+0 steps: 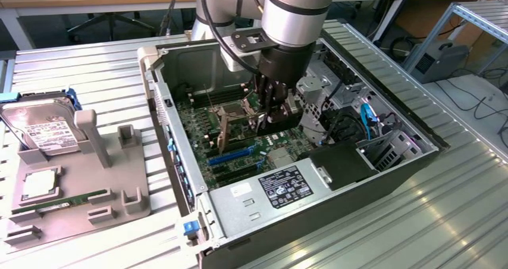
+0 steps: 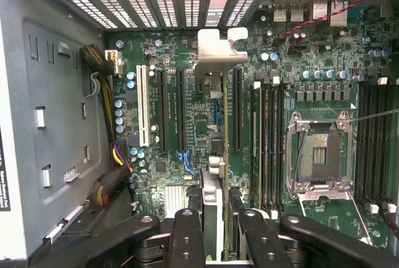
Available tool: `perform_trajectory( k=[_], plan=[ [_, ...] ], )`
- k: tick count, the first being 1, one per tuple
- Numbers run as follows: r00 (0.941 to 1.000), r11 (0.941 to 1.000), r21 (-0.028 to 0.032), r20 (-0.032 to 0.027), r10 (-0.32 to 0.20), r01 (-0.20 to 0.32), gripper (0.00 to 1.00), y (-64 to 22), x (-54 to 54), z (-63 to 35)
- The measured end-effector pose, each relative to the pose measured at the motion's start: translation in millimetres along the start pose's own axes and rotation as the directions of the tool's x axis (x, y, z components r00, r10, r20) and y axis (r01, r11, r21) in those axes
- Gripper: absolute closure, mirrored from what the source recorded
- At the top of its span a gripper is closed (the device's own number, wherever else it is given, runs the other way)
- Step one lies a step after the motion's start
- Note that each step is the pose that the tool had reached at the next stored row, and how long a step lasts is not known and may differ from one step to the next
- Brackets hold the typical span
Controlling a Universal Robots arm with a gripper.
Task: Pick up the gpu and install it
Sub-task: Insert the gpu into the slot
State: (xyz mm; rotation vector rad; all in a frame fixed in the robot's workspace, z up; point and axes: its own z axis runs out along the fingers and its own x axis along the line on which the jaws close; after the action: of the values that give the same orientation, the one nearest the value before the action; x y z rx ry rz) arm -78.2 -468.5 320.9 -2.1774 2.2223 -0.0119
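Note:
The gpu (image 1: 225, 133) stands on edge inside the open computer case (image 1: 166, 108), its green board low over the motherboard (image 1: 198, 117). In the wrist view the gpu (image 2: 217, 181) appears edge-on, with its silver end bracket (image 2: 215, 56) reaching toward the case's rear slot openings. It lines up with the dark expansion slots beside the white slot (image 2: 141, 106). My gripper (image 1: 266, 119) is down inside the case and shut on the card's upper edge. The black fingers (image 2: 187, 230) sit on either side of the card, with the gripper (image 2: 217, 218) centred over it. Whether the card's contacts are seated in a slot is hidden.
The CPU socket (image 2: 318, 156) and memory slots (image 2: 265, 143) lie close beside the card. Cable bundles (image 2: 103, 75) run along the case wall. The power supply (image 1: 274, 188) closes the near end. On the exterior view's left, a grey fixture (image 1: 103, 180) holds a hard drive (image 1: 44, 132) and a RAM stick (image 1: 68, 200).

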Motion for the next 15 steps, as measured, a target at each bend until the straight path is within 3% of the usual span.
perform_trajectory(
  k=[7, 15],
  plan=[
    [1.0, 1.0, 0.0, 0.0, 0.001, -0.001, 0.73, 0.4, 0.0, 0.0],
    [1.0, 1.0, 0.0, 0.0001, 0.0, 0.0, 0.73, 7.1, 0.2, 2.2]
  ],
)
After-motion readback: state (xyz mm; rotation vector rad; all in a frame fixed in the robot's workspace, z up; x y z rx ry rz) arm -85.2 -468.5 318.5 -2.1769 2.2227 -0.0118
